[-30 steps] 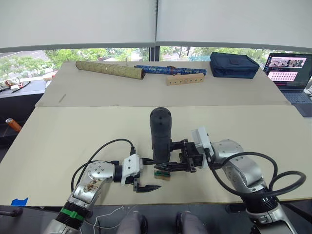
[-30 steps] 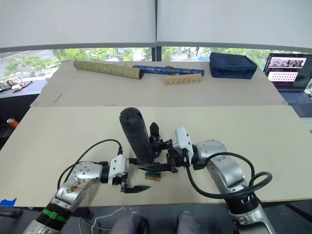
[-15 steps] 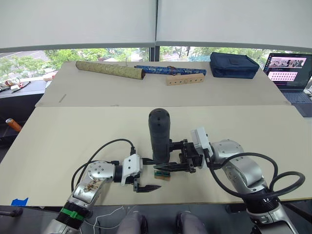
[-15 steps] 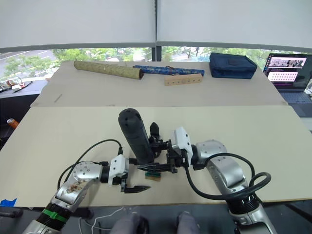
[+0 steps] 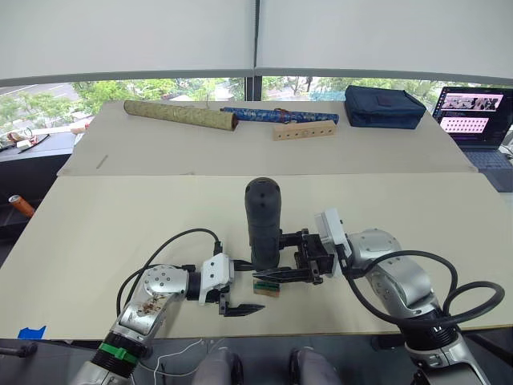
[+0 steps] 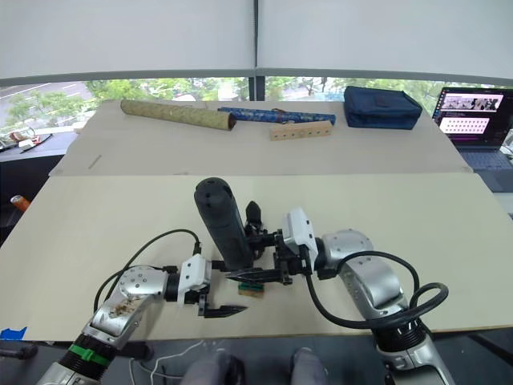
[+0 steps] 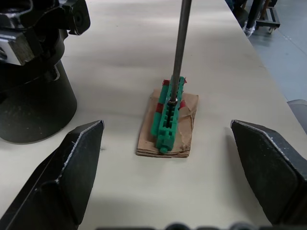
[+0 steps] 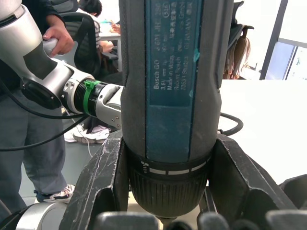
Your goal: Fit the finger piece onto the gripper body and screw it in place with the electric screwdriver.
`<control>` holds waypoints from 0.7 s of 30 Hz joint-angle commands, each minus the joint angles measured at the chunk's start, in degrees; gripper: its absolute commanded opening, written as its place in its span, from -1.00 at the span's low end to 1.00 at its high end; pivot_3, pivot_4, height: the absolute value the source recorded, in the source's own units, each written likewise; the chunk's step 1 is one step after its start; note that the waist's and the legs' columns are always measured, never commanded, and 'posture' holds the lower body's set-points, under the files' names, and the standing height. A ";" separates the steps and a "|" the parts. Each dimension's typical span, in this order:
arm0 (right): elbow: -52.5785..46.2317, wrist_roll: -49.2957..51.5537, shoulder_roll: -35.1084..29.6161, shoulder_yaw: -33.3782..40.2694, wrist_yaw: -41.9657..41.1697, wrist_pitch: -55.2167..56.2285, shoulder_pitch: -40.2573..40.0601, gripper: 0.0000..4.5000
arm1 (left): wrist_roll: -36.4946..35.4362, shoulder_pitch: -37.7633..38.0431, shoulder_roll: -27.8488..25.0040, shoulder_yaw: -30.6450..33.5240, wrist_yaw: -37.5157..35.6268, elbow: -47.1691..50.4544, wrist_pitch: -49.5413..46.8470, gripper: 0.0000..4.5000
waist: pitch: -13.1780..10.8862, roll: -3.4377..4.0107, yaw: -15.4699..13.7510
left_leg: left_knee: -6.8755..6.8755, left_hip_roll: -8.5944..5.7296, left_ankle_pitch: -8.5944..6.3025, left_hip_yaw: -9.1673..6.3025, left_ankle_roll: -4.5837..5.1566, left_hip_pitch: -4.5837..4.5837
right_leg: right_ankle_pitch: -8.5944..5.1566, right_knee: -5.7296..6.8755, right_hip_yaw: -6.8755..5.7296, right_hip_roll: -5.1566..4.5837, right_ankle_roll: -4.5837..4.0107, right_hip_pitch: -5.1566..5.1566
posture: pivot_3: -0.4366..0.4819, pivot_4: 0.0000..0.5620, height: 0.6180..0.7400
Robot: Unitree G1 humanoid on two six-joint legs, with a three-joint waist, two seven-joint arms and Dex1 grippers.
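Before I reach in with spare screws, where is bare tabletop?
Bare: near table left of the electric screwdriver, and right of the right hand. Crowded: around the green block, between both hands.

far desk: gold rolled tube (image 5: 180, 115) left | blue rolled tube (image 5: 276, 115) | wooden block with holes (image 5: 304, 131) | navy pouch (image 5: 384, 107) right | laptop (image 5: 476, 117) far right | near desk: green-and-tan block (image 7: 170, 118)

A matt black plastic screwdriver (image 5: 263, 222) with a thin metal bit (image 7: 179, 48), green plastic block (image 7: 168, 116) on brown paper (image 7: 180, 134), smooth beige bench (image 5: 120, 224).
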State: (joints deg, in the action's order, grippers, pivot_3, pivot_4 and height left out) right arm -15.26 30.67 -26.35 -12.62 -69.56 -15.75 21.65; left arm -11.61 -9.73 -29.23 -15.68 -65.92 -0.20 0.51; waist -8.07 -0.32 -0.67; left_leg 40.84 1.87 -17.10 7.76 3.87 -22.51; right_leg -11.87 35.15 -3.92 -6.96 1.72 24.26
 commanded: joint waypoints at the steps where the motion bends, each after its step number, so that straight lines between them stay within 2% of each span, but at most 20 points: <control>1: -3.17 3.44 0.92 2.34 0.50 -0.23 2.15 -0.16 | -2.06 0.99 -0.82 1.16 -1.40 -0.71 -0.58 0.99 | 0.00 0.00 0.14 | -0.01 0.00 0.00 0.01 0.00 -0.01 | 0.00 0.00 0.00 0.00 0.00 0.02 | -0.05 -0.47 1.00; 10: -5.32 6.87 0.60 3.57 1.66 -3.78 4.75 -0.16 | -6.08 1.36 -3.39 4.59 -3.11 2.64 -1.09 0.99 | -0.02 -0.02 0.60 | -0.05 0.03 0.01 0.04 -0.03 -0.17 | -0.01 -0.05 -0.04 0.02 0.00 0.16 | -0.05 -0.47 1.00; 21: -9.54 12.84 -0.89 7.46 4.28 -9.46 7.80 -0.16 | -15.34 3.13 -8.56 11.34 -4.34 12.98 -8.33 0.99 | -0.12 -0.03 0.64 | -0.01 0.01 0.02 0.06 -0.03 -0.39 | -0.01 -0.07 -0.08 0.02 0.01 0.35 | -0.05 -0.47 1.00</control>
State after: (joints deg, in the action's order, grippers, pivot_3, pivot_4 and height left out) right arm -21.44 40.66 -27.23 -7.67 -65.71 -24.92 28.32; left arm -24.69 -6.64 -36.98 -6.08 -70.03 9.90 -6.75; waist -8.19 -0.36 -0.03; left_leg 40.83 1.89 -17.08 7.82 3.83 -22.90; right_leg -11.88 35.09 -4.01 -6.94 1.74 24.60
